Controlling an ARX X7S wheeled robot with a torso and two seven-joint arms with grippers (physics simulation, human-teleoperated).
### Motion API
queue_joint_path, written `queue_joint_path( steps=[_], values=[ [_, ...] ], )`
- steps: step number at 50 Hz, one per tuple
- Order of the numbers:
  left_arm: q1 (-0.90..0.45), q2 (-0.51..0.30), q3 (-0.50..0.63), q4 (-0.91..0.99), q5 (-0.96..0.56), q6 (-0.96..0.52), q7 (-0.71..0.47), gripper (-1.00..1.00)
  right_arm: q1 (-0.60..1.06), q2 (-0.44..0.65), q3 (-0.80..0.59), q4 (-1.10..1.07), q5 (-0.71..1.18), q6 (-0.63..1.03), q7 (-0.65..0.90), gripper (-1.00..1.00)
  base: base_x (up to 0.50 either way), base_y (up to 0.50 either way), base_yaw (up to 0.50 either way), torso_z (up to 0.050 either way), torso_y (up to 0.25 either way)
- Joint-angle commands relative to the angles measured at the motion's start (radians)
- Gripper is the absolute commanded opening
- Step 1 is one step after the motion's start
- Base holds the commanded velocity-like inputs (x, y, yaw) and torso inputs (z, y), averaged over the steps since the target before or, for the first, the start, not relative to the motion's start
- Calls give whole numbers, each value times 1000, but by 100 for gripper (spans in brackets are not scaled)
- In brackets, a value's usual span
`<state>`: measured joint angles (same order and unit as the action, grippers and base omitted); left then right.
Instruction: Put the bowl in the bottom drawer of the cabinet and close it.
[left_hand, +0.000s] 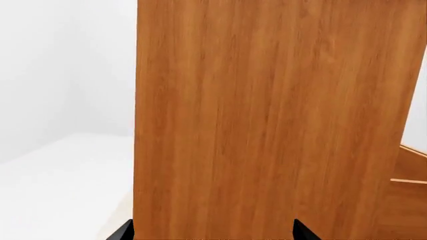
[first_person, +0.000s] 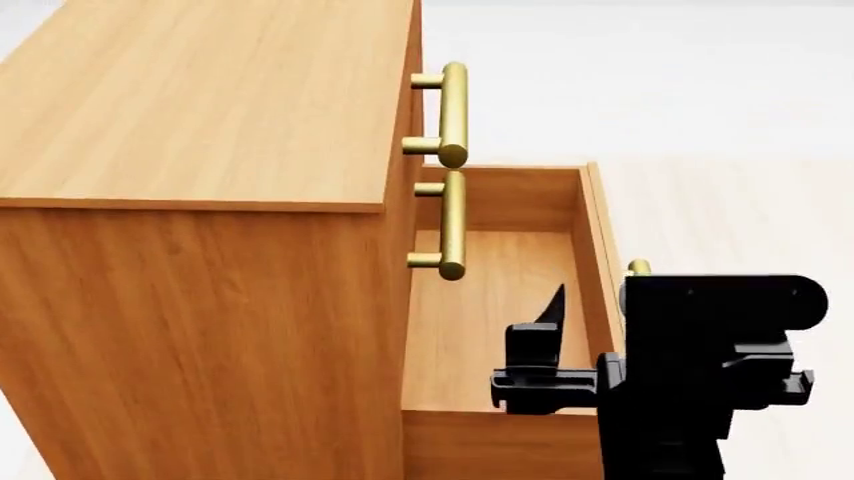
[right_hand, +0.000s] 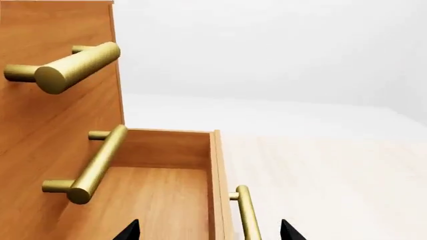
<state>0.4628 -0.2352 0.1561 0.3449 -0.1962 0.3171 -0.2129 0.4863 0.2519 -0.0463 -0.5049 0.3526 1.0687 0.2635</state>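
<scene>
The bowl is out of view in every frame. The orange-brown cabinet (first_person: 200, 110) fills the left of the head view, and its bottom drawer (first_person: 597, 235) stands pulled out, the visible floor bare. The drawer's brass handle (right_hand: 247, 215) runs along its front wall (right_hand: 219, 175). My right gripper (right_hand: 208, 232) hovers open over that front wall, one fingertip (right_hand: 130, 231) above the drawer floor and the other outside the handle. In the head view one black finger (first_person: 554, 305) points into the drawer. My left gripper (left_hand: 212, 232) is open, facing a flat cabinet panel (left_hand: 267, 120) close up.
The two upper drawers are shut; their brass bar handles (first_person: 454, 110) (first_person: 451, 225) jut out over the open drawer. Pale floor (first_person: 747, 210) lies beyond the drawer front. A white wall (right_hand: 280, 45) stands behind.
</scene>
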Motion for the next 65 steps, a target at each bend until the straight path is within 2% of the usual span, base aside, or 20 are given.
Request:
queue_joint_path(
  steps=[1,10,12,16,17,23,37,65],
  values=[
    [-5,-1,7,-21,7,18,-4,100,94,12,-25,142,16,58,-32,100,0,0,0,0,0],
    [-7,-3,13,-25,10,21,-10,100,165,2,-22,242,27,98,-40,100,0,0,0,0,0],
    [0,-16,9,34,1,-27,-21,100,180,0,-21,252,30,119,-35,100,0,0,0,0,0],
    [-6,-8,13,-19,5,19,-12,100,198,-6,-12,277,36,142,-31,100,0,0,0,0,0],
    [2,-18,10,33,0,-22,-23,100,204,-9,-8,291,36,143,-30,100,0,0,0,0,0],
    [3,-23,12,45,-1,-33,-30,100,218,-14,15,330,51,146,-40,100,0,0,0,0,0],
    [3,-30,17,48,-3,-33,-37,100,270,-5,-30,446,32,171,-36,100,0,0,0,0,0],
    [-13,-26,31,-31,-1,31,-35,100,321,9,-64,563,33,221,-41,100,0,0,0,0,0]
  ],
)
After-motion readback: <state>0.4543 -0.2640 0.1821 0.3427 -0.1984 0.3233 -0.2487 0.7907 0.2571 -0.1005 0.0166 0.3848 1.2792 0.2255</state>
